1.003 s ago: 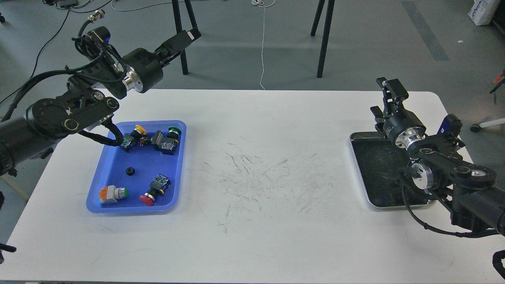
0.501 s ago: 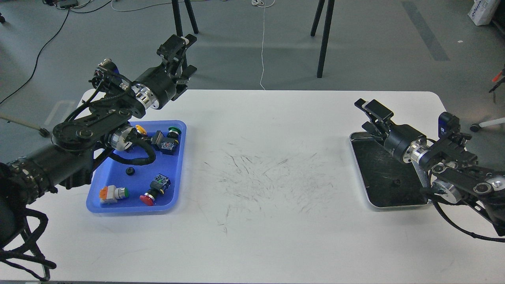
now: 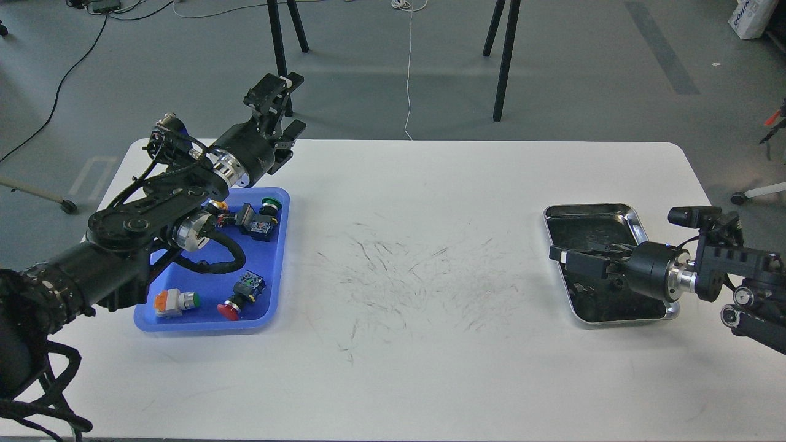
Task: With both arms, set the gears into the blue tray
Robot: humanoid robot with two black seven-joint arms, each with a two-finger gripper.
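The blue tray (image 3: 196,327) sits at the table's left and holds several coloured push-button switches. Any gear in it is hidden behind my left arm's cable. My left gripper (image 3: 281,92) is raised past the tray's far right corner, over the table's back edge, and its fingers are wide open. My right gripper (image 3: 560,256) lies flat and low over the steel tray (image 3: 589,209), pointing left. A small dark lump (image 3: 614,283) lies in that tray just below the gripper's body; I cannot tell whether it is a gear.
In the blue tray lie a green-capped switch (image 3: 263,216), a red-capped one (image 3: 236,301) and an orange-and-green one (image 3: 177,302). The white table (image 3: 405,276) is scuffed in the middle. Black stand legs rise from the floor behind the table.
My right gripper has swung down from above the steel tray's back edge to lie level and low over it, pointing left. My left arm dropped slightly, and its cable now covers the blue tray's gear.
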